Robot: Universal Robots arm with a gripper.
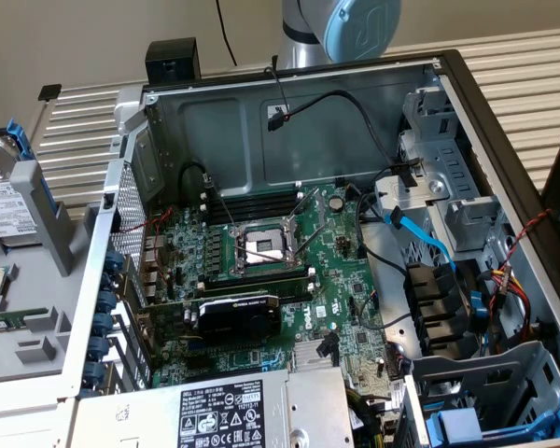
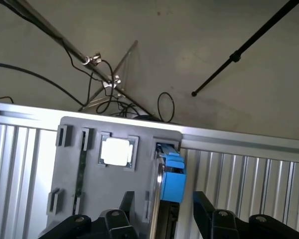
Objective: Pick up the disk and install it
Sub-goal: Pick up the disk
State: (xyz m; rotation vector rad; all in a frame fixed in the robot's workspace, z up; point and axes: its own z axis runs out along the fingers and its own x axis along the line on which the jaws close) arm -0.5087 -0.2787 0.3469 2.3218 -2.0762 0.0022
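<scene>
Looks like pick step: hand (image 2: 164, 211) spread over disk (image 2: 172, 177), standing in tray (image 2: 104, 184) at case's (image 1: 308, 112) 9 o'clock. Not gripped; closing needs centring.

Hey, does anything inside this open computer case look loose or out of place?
Nothing looks damaged. Two cable ends seem unplugged: a black connector dangles in front of the rear wall, and a blue cable lies loose beside the drive cage. The disk stands on edge in a grey holder outside the case.
</scene>
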